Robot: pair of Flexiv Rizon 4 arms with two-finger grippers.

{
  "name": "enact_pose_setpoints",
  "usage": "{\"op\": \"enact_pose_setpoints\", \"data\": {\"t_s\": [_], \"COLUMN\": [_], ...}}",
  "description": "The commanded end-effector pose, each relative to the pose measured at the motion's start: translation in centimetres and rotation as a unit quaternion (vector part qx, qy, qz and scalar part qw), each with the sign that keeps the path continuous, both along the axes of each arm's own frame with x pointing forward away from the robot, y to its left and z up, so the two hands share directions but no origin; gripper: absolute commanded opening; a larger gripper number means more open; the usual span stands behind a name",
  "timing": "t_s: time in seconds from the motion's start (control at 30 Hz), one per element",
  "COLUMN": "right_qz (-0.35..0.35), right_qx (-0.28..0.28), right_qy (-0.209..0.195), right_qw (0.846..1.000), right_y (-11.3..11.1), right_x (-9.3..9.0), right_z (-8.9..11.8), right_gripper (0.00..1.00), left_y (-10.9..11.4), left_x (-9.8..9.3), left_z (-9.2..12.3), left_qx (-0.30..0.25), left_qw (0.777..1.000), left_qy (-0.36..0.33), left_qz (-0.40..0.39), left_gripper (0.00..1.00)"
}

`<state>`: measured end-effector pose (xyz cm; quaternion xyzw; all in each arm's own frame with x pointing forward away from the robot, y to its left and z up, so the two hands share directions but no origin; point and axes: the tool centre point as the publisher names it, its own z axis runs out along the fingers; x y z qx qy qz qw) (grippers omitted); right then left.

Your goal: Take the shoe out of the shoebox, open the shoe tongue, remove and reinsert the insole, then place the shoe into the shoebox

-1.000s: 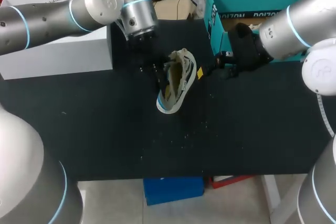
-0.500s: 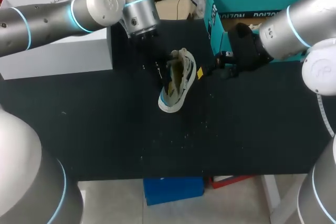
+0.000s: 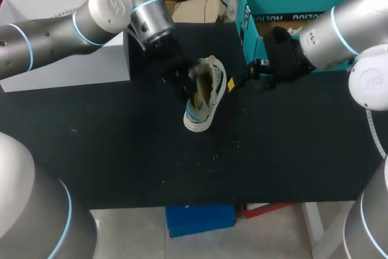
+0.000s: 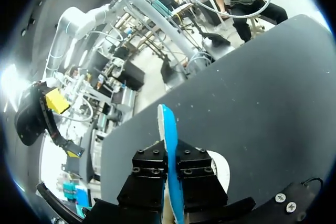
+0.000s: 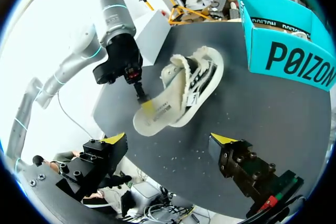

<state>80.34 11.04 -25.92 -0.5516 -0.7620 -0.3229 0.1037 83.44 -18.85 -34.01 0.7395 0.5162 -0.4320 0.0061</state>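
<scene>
A cream and white shoe (image 3: 206, 95) lies tipped on its side in the middle of the black table (image 3: 121, 150). My left gripper (image 3: 183, 86) is at its heel end, shut on a thin blue and white edge (image 4: 169, 140) there. That edge is the insole. In the right wrist view the shoe (image 5: 181, 90) shows its opening, with the left gripper's yellow tip (image 5: 148, 103) on the insole sticking out of it. My right gripper (image 5: 168, 140) stands wide open a short way from the shoe, holding nothing. The teal shoebox (image 3: 291, 1) is at the back right.
A white box (image 3: 66, 59) stands at the back left, under my left arm. Small white crumbs (image 3: 233, 147) lie scattered on the table in front of the shoe. The teal shoebox (image 5: 286, 43) is beside the right gripper.
My left arm has swung a little to the front and to the left while keeping its grip. The shoe has tipped and shifted slightly with it. The right arm has stayed still.
</scene>
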Motion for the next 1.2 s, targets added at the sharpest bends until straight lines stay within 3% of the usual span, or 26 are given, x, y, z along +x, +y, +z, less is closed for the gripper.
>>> {"op": "enact_pose_setpoints", "data": {"t_s": [0.03,0.63,1.2], "right_qz": [-0.001,-0.001,-0.001], "right_qx": [-0.002,-0.002,-0.002], "right_qy": [0.000,0.000,0.000], "right_qw": [1.000,1.000,1.000], "right_y": [0.1,0.1,0.1], "right_x": [0.0,0.0,0.0], "right_z": [0.0,0.0,0.0], "right_gripper": [1.00,1.00,1.00], "left_y": [0.2,0.7,0.9], "left_x": [-1.6,-4.4,-1.5], "left_z": [0.3,0.2,-1.2], "left_qx": [-0.006,-0.021,-0.035], "left_qw": [1.000,0.998,0.996], "left_qy": [-0.008,-0.001,-0.003], "left_qz": [0.018,0.060,0.079], "left_gripper": [0.00,0.00,0.00]}}
